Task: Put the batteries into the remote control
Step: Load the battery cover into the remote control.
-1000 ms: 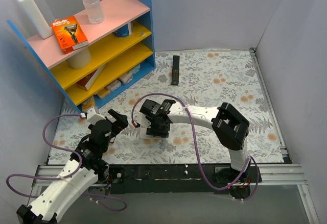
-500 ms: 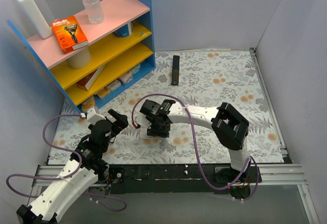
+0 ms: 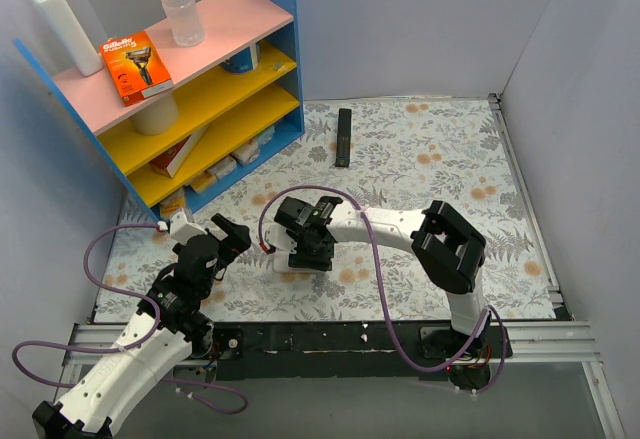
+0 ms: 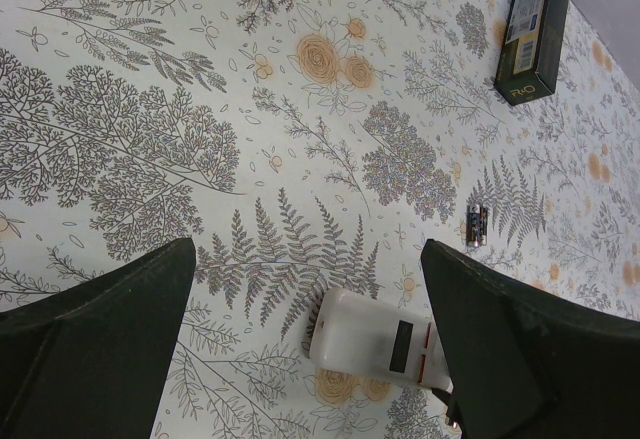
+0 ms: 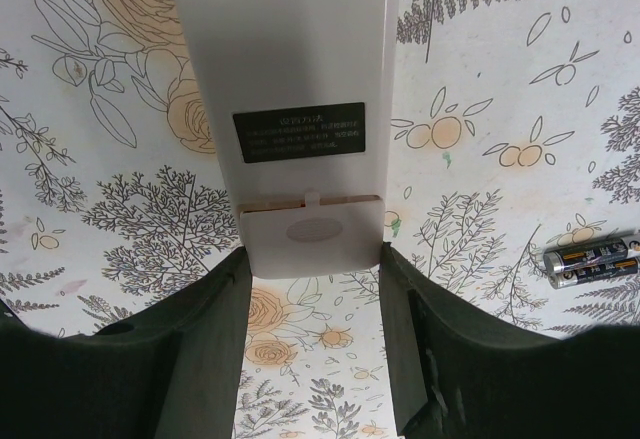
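The remote lies white back up on the worktop, left of centre and near the near edge. The right gripper straddles one end of it, with a finger pressed against each long side. The batteries lie side by side, touching each other, near the remote. The left gripper hangs spread wide and holds nothing, towards the near-left corner.
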You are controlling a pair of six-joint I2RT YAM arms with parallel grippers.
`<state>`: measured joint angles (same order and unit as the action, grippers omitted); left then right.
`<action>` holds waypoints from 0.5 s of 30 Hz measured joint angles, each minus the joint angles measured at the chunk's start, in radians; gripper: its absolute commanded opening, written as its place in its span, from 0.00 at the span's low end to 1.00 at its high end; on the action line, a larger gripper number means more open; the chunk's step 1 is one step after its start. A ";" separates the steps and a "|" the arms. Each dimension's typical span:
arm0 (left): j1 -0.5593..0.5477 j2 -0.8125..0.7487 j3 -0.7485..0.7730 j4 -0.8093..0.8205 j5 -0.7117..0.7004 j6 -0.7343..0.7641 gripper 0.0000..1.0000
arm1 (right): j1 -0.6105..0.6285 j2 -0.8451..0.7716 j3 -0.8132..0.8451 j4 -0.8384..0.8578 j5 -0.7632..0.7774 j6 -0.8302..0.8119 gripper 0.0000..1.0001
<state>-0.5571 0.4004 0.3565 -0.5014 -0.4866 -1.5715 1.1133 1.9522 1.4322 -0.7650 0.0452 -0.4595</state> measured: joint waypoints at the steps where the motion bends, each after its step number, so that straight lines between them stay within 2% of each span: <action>1: 0.000 0.000 0.000 0.000 0.000 0.000 0.97 | 0.000 0.000 0.000 0.000 0.000 0.000 0.33; 15: 0.000 0.003 0.000 0.000 0.001 0.000 0.97 | 0.000 0.000 -0.002 0.000 0.011 0.003 0.31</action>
<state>-0.5571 0.4034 0.3565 -0.5014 -0.4858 -1.5711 1.1133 1.9518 1.4307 -0.7650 0.0563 -0.4561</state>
